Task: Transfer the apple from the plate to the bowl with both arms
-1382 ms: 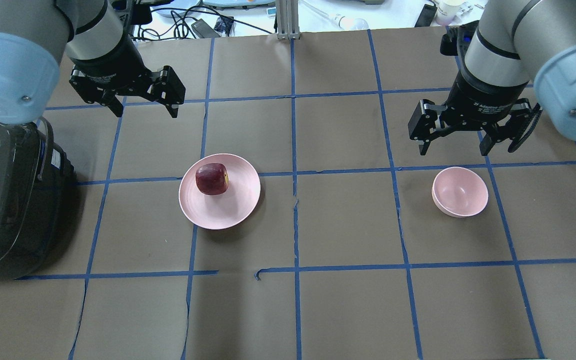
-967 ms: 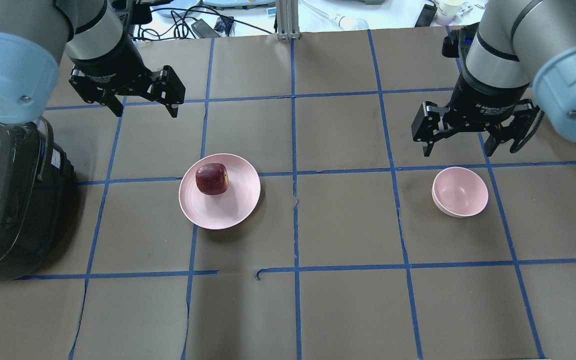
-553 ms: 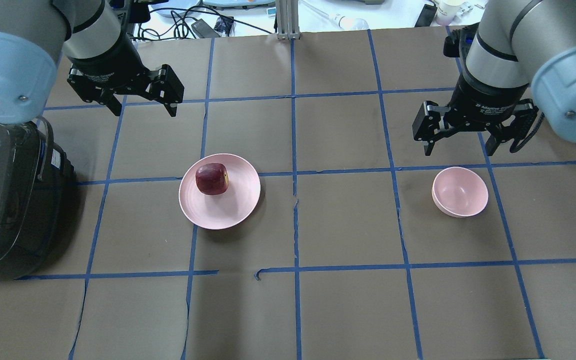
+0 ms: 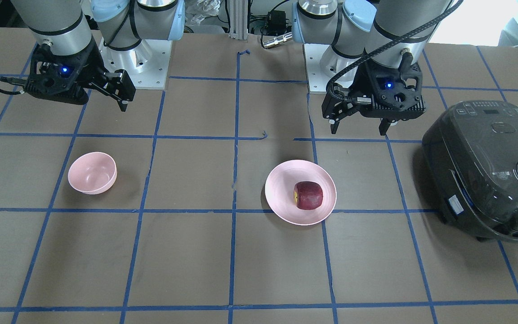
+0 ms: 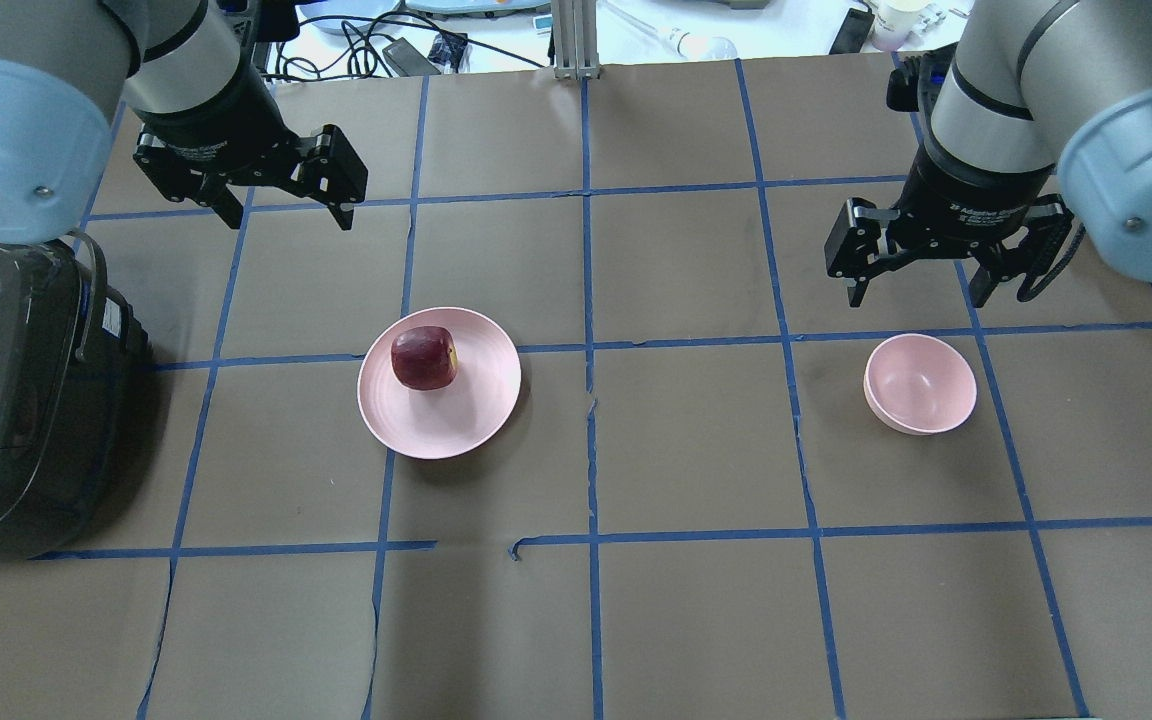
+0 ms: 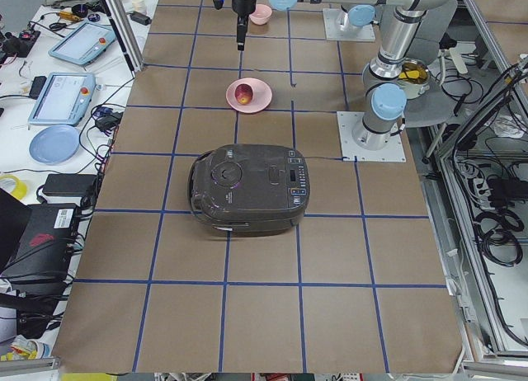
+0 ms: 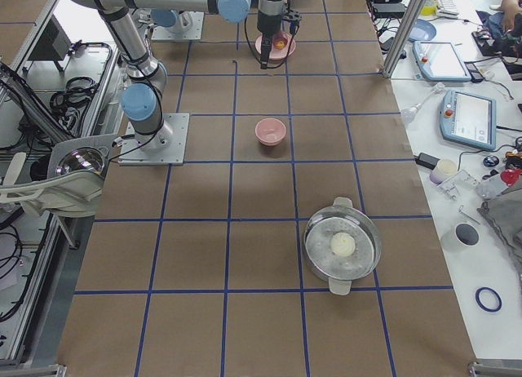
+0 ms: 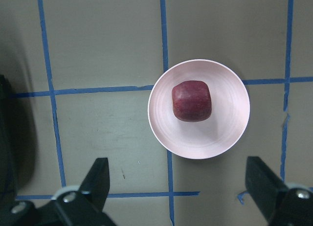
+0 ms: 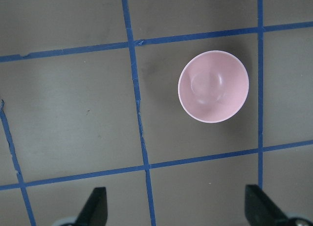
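The dark red apple point(image 5: 424, 358) lies on the wide pale pink plate point(image 5: 466, 420) left of the table's middle; they also show in the front view as apple point(image 4: 308, 195) and plate point(image 4: 281, 189), and in the left wrist view as apple point(image 8: 191, 101) and plate point(image 8: 220, 138). The small deep pink bowl point(image 5: 920, 384) stands empty at the right, also in the right wrist view point(image 9: 213, 86). My left gripper point(image 5: 286, 208) hangs open and empty, high behind the plate. My right gripper point(image 5: 918, 285) hangs open and empty, high behind the bowl.
A dark grey rice cooker point(image 5: 16, 400) stands at the table's left edge, near the plate. A steel pot with a white ball point(image 7: 342, 246) sits on the near half of the table in the right view. Blue tape lines grid the brown table cover.
The left gripper has barely moved. The right gripper has also barely moved. Both stay open; apple, plate and bowl have not moved.
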Motion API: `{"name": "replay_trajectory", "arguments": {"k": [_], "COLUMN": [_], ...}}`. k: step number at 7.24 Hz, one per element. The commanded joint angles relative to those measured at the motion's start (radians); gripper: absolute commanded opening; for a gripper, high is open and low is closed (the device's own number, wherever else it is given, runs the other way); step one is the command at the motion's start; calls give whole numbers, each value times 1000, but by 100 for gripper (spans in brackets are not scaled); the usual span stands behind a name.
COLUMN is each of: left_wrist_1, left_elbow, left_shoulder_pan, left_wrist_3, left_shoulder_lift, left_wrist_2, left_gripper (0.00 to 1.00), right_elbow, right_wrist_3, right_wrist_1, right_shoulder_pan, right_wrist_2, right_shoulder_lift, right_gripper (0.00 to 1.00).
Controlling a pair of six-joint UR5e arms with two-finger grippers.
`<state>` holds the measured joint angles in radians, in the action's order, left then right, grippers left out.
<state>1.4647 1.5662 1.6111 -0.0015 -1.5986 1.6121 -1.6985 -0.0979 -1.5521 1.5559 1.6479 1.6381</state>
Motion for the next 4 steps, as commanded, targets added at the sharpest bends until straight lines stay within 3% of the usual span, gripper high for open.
{"name": "replay_trajectory", "arguments": {"k": [1,4], "left_wrist_1": [-1,-1], "left_elbow": [5,6], "left_shoulder_pan": [1,0], "left_wrist_3": [0,0], "left_shoulder_lift": [-1,-3], "left_wrist_2": [-1,-3], "left_gripper": [100,100], "right_elbow": [14,56], "right_wrist_3": [4,10], "right_wrist_1": [-44,-11], "right_shoulder_pan": [0,1], "right_wrist_2": [-17,-17], "right_shoulder_lift": [-10,9], "right_gripper": [100,100]}}
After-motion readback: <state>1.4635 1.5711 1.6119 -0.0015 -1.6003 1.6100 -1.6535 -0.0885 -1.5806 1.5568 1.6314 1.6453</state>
